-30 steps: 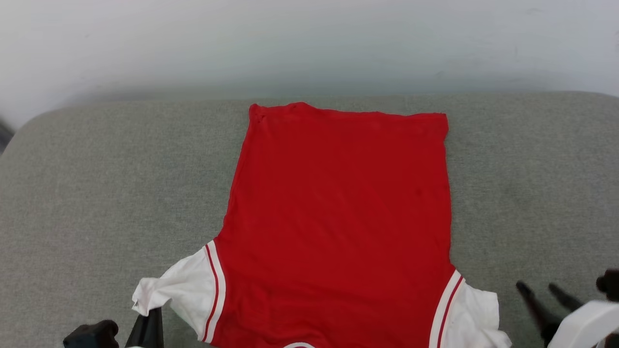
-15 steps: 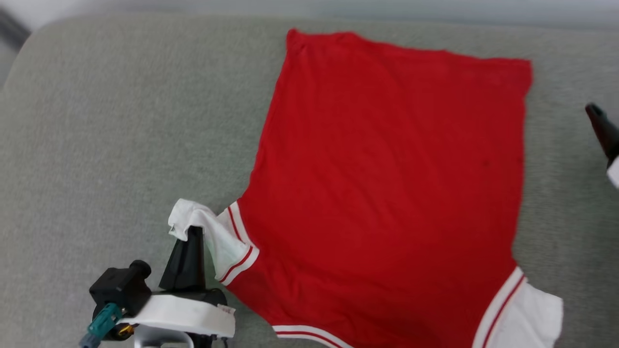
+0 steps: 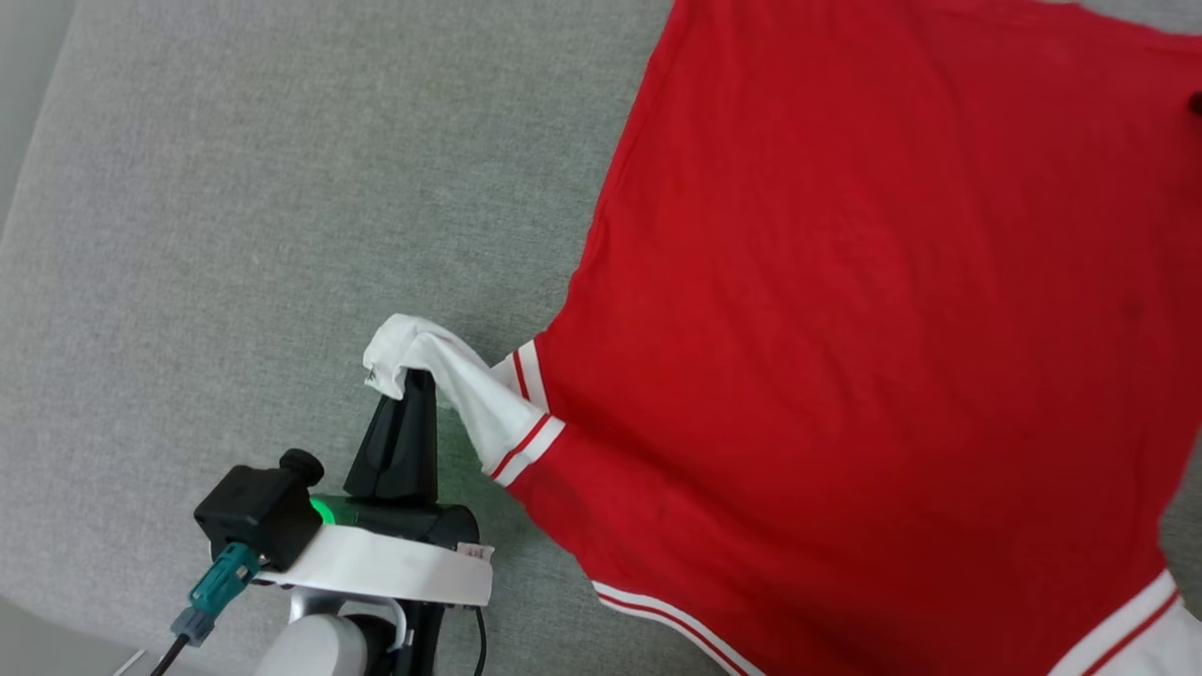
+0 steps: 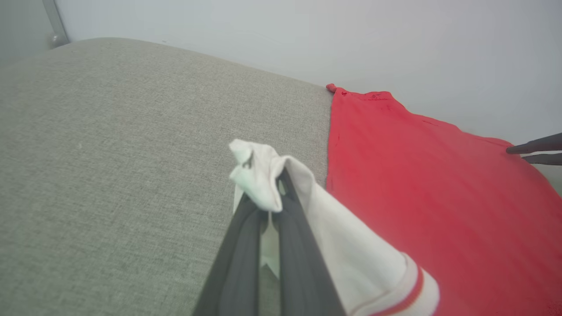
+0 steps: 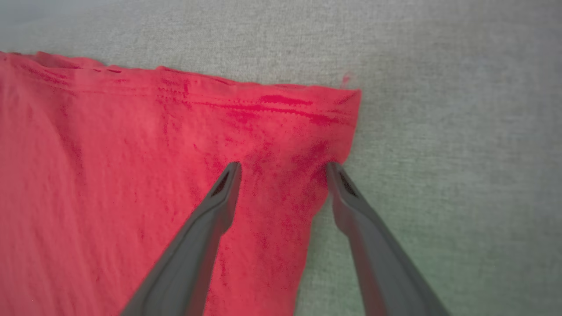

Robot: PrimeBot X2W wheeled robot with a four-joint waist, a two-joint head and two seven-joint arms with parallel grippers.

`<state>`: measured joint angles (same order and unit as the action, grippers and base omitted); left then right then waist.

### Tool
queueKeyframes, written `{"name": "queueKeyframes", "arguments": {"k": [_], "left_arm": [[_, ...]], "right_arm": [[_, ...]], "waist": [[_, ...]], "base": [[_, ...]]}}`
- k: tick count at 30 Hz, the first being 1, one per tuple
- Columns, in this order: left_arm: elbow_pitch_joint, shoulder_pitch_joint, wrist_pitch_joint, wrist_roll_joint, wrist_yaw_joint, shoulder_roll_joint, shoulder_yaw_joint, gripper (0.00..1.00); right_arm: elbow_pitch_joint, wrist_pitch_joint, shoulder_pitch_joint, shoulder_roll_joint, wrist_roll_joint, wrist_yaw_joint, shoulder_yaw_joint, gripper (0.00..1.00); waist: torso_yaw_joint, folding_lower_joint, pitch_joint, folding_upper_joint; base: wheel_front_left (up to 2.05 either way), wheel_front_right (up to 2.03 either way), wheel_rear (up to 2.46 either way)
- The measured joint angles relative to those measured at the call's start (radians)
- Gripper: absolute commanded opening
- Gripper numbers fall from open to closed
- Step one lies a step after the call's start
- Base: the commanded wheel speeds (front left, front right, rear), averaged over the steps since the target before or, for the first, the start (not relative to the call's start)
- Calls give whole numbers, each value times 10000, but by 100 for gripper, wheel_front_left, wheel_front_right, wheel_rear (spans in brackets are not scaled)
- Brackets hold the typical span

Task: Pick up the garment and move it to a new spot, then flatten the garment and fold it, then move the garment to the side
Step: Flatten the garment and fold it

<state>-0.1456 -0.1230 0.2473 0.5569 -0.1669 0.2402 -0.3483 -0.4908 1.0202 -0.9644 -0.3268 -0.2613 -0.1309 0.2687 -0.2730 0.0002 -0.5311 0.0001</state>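
We see the red jersey (image 3: 845, 329) spread nearly flat on a grey fabric cushion (image 3: 235, 235), a plain red panel facing up. Its hem lies toward the pale wall (image 4: 263, 35) and its sleeves toward the robot.

At the lower left of the head view, the left gripper (image 3: 418, 376) has its two dark fingers pressed together on the bunched end of the white sleeve (image 3: 451, 376). The sleeve is lifted clear of the cushion and drawn into a taut ridge running back to the red-and-white striped trim (image 3: 526, 441). The left wrist view shows crumpled white cloth folded over the fingertips.

At the far side of the jersey, the right gripper (image 5: 283, 169) hangs low over the hem corner (image 5: 338, 105) with its fingers spread wide apart and nothing between them. One fingertip lies over red cloth and the other at the side edge, beside bare cushion. We cannot tell whether either tip touches the fabric. The hem there is lightly puckered along its stitching.
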Motion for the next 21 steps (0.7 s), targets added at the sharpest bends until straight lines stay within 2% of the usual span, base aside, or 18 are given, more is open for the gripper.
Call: {"name": "queueKeyframes", "arguments": {"k": [7, 8, 9, 10, 15, 21], "left_arm": [[263, -274, 65, -69, 186, -192, -44, 0], [303, -277, 75, -69, 228, -209, -35, 0], [355, -283, 88, -69, 257, -226, -27, 0], [410, -287, 100, -69, 263, -245, -27, 0], [656, -277, 113, -65, 328, -311, 36, 0], [1089, -62, 119, 21, 351, -249, 265, 0]], "right_arm": [[-556, 853, -407, 151, 673, -12, 986, 100], [-552, 894, -407, 169, 754, -12, 1035, 62], [-554, 940, -408, 198, 769, -10, 1143, 28], [-558, 965, -405, 209, 784, -10, 1193, 0], [-462, 788, -155, 226, 821, -2, 957, 0], [119, 520, 335, -224, 370, -2, -15, 0]], "waist": [[-400, -2, -340, 0], [-431, -2, -341, 0], [-449, -2, -328, 0], [-460, -2, -296, 0], [-459, -1, -45, 0], [-329, -1, 575, 0]], "base": [[0, 0, 0], [0, 0, 0], [0, 0, 0], [0, 0, 0], [0, 0, 0], [0, 0, 0]]}}
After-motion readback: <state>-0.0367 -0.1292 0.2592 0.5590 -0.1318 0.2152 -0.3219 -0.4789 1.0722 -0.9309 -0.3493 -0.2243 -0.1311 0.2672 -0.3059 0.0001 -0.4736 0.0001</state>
